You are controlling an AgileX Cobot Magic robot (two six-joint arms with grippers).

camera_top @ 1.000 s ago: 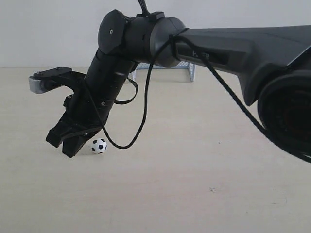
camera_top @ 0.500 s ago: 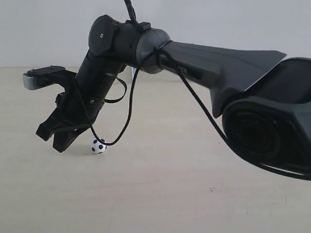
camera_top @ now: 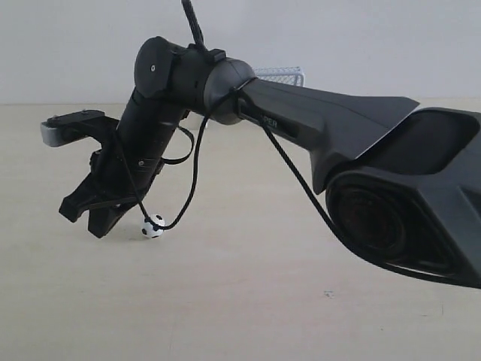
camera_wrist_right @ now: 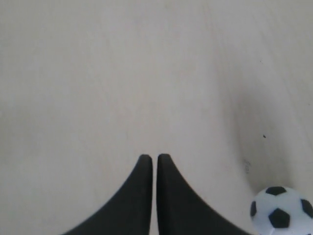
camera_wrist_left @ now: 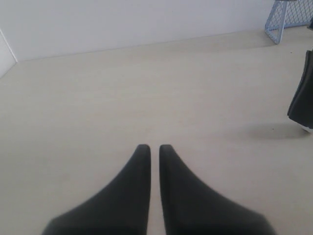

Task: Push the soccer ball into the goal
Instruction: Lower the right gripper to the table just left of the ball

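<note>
Over the last second the right claw (camera_top: 85, 220) has drawn away from the soccer ball (camera_top: 152, 226), toward the left of the exterior view, and is still moving. Its fingers stand almost together, with a thin slit between them, holding nothing. The ball has not rolled: it sits on the bench (camera_top: 248, 301) near the claw but apart from it, well short of the goal (camera_top: 282, 74). So no push has landed yet; this looks like a wind-up beside the ball. The right arm (camera_top: 316, 120) hides all of the goal but a strip of top netting, and the left wrist view cuts it off at the edge. A cable (camera_top: 194, 173) loop crosses the ball. The left claw (camera_wrist_left: 149, 149), also narrow and empty, is missing from the exterior view
</note>
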